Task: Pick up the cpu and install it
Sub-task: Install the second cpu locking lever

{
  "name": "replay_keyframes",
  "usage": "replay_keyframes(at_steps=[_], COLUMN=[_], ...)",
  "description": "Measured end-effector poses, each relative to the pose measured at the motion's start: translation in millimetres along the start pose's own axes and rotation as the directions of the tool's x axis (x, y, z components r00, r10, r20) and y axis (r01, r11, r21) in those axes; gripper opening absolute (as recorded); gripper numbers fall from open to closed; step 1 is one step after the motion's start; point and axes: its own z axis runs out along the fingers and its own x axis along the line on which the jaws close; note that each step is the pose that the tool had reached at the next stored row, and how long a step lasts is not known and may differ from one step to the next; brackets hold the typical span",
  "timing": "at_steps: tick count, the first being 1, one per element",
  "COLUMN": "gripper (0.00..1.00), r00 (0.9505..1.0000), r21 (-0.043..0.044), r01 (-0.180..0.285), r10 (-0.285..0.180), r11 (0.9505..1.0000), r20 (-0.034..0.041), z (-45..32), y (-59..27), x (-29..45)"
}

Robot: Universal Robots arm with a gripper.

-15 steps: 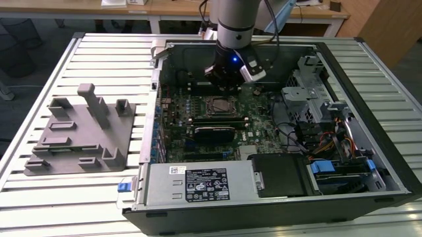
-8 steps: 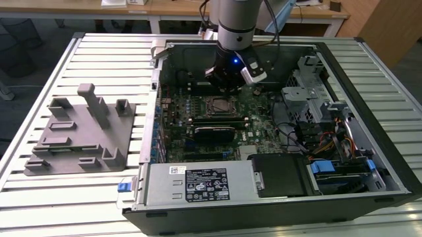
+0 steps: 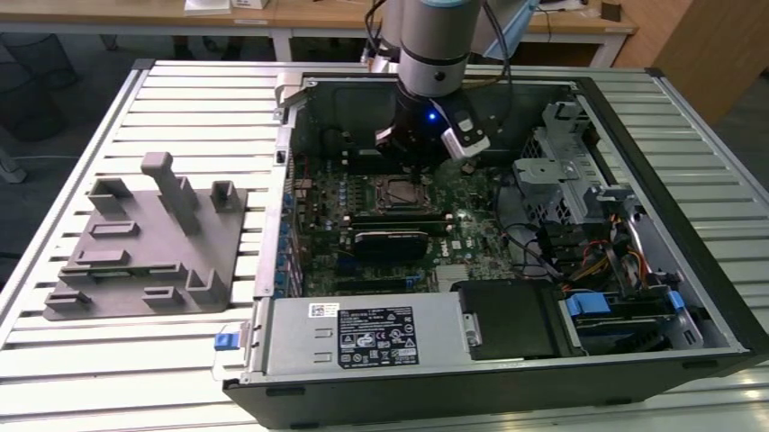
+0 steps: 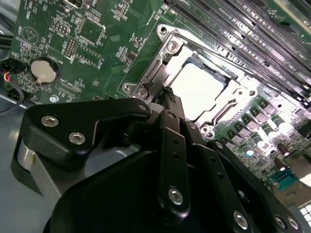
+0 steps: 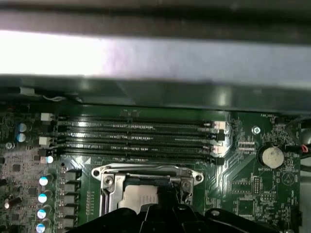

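The cpu point(image 4: 198, 88) is a pale, shiny square lying flat inside the metal-framed motherboard socket point(image 4: 167, 48). In the first wrist view the cpu point(image 5: 137, 199) shows in the socket point(image 5: 104, 180) just past my black fingers. My gripper point(image 4: 167, 97) is shut with nothing in it, its tips together at the socket frame's edge beside the cpu. In the exterior view the gripper point(image 3: 415, 160) hangs low inside the open computer case, just behind the socket point(image 3: 397, 191).
Rows of memory slots point(image 5: 136, 141) run alongside the socket, and a coin battery point(image 5: 270, 156) sits on the board. The case walls point(image 3: 673, 180), drive cage point(image 3: 565, 162) and cables surround the board. A grey fixture block point(image 3: 144, 243) with upright posts stands on the slatted table.
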Motion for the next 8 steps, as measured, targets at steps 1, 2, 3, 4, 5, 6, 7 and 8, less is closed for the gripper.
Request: replay_keyframes(at_steps=[1, 2, 3, 4, 5, 6, 7, 8], gripper=[0.11, 0.11, 0.11, 0.11, 0.11, 0.11, 0.11, 0.11], r00=[1.0000, 1.0000, 1.0000, 1.0000, 1.0000, 1.0000, 1.0000, 1.0000], r21=[0.0003, 0.0000, -0.0012, -0.0031, -0.0049, -0.0068, -0.0087, -0.0097], r01=[0.000, 0.000, 0.000, 0.000, 0.000, 0.000, 0.000, 0.000], r10=[0.000, 0.000, 0.000, 0.000, 0.000, 0.000, 0.000, 0.000], r11=[1.0000, 1.0000, 1.0000, 1.0000, 1.0000, 1.0000, 1.0000, 1.0000], r20=[-0.0001, -0.0001, 0.0000, 0.0001, 0.0001, 0.0002, 0.0002, 0.0004], z=[-0.6, -2.1, -4.1, -6.6, -9.2, -11.4, -12.4, -12.3], y=[-0.3, -0.3, -0.3, -0.2, -0.1, -0.1, -0.4, -0.8], x=[0.0, 0.1, 0.0, 0.0, -0.1, -0.1, -0.1, -0.1])
